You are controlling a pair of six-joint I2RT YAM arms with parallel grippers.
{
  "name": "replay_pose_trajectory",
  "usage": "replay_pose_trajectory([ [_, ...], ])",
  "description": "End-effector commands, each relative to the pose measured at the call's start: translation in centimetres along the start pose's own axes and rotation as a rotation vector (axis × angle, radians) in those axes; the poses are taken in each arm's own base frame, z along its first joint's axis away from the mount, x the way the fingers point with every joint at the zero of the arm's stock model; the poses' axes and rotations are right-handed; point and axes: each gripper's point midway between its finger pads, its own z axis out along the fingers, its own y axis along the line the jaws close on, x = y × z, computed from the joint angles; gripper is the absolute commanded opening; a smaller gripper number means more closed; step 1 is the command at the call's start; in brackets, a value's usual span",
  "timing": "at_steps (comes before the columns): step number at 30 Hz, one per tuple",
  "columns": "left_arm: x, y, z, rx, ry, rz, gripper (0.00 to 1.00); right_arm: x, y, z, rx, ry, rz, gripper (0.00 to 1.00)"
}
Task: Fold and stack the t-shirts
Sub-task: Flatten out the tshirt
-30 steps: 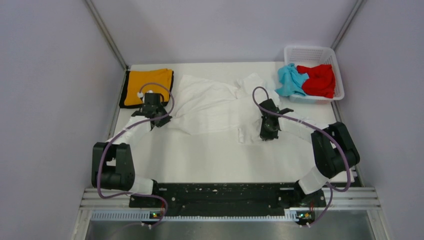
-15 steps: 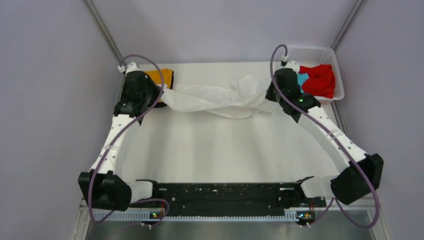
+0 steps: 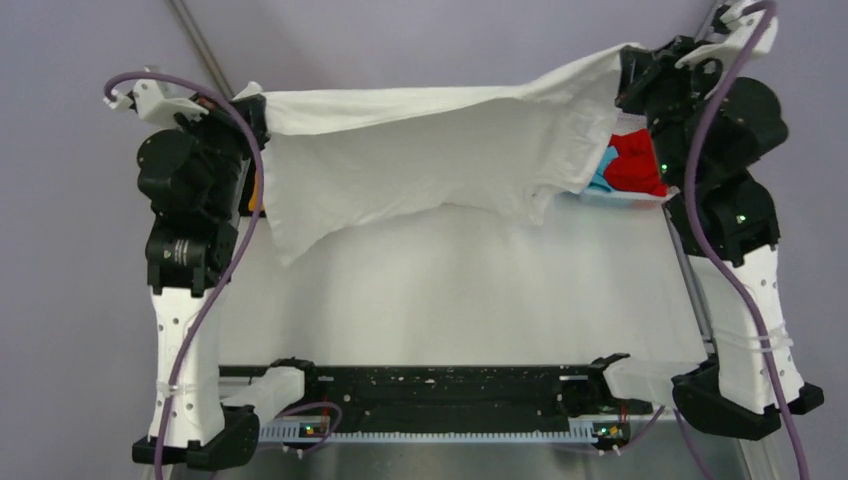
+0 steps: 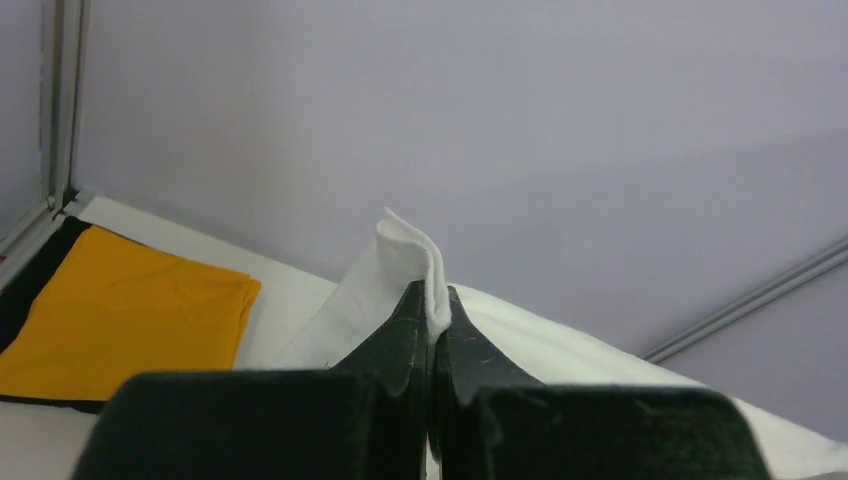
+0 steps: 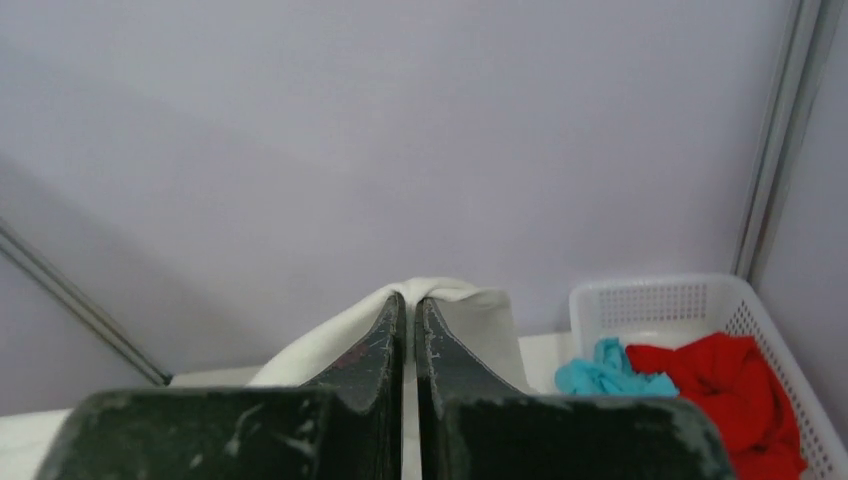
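The large white t-shirt (image 3: 430, 150) hangs spread in the air between my two raised arms, its lower edge sagging toward the table. My left gripper (image 3: 252, 108) is shut on its left edge; the cloth pokes up between the fingertips in the left wrist view (image 4: 432, 300). My right gripper (image 3: 622, 72) is shut on its right edge, seen in the right wrist view (image 5: 410, 300). The folded orange t-shirt (image 4: 120, 320) lies at the back left, mostly hidden from above. The light blue t-shirt (image 5: 605, 375) and the red t-shirt (image 3: 637, 165) lie in the basket.
The white lattice basket (image 5: 660, 305) stands at the back right corner, partly behind the hanging cloth. Lilac walls with metal corner posts (image 3: 200, 45) close in the back and sides. The table (image 3: 450, 290) lies below the shirt.
Both arms have gone from low over the table to raised high at the back, lifting the white t-shirt off the table and stretching it out between them.
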Motion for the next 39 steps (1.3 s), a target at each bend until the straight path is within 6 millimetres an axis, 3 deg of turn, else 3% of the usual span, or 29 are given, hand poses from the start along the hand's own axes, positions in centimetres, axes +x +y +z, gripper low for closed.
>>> replay_pose_trajectory([
  [1, -6.1, -2.7, -5.6, 0.075, -0.154, 0.004, 0.0, -8.7, 1.1, -4.0, -0.121, -0.175, -0.035, 0.0],
  [7, -9.2, -5.9, -12.3, 0.233, -0.222, 0.01, 0.0, -15.4, 1.7, -9.3, -0.233, -0.324, -0.058, 0.0],
  [13, -9.7, -9.4, -18.6, 0.45, -0.209, 0.022, 0.0, -19.2, 1.7, -15.3, -0.339, -0.442, -0.053, 0.0],
  [18, -9.6, -9.2, -19.7, 0.452, -0.217, 0.006, 0.0, -21.1, 1.5, -19.2, -0.401, -0.52, -0.087, 0.0],
  [22, -8.6, -8.7, -17.4, 0.415, -0.166, -0.017, 0.0, -20.4, 0.6, -18.3, -0.344, -0.506, -0.111, 0.0],
  [25, -6.3, -7.8, -13.9, 0.361, -0.077, -0.033, 0.0, -17.6, -0.1, -14.8, -0.253, -0.439, -0.123, 0.0],
  [28, -2.0, -5.3, -9.6, 0.261, 0.047, -0.052, 0.0, -13.6, -1.6, -10.8, -0.121, -0.363, -0.14, 0.0],
  [31, 4.4, -1.2, -5.3, 0.129, 0.185, -0.086, 0.0, -8.3, -3.0, -6.9, 0.001, -0.292, -0.165, 0.0],
  [32, 7.7, 0.9, -4.0, 0.077, 0.249, -0.098, 0.0, -6.4, -3.4, -5.7, 0.035, -0.267, -0.171, 0.0],
  [36, 17.4, 7.2, -0.7, -0.093, 0.423, -0.124, 0.0, 2.2, -5.3, -1.4, 0.17, -0.138, -0.202, 0.0],
  [39, 24.1, 12.1, 0.8, -0.228, 0.542, -0.121, 0.0, 10.0, -6.0, 1.4, 0.206, -0.014, -0.242, 0.0],
])
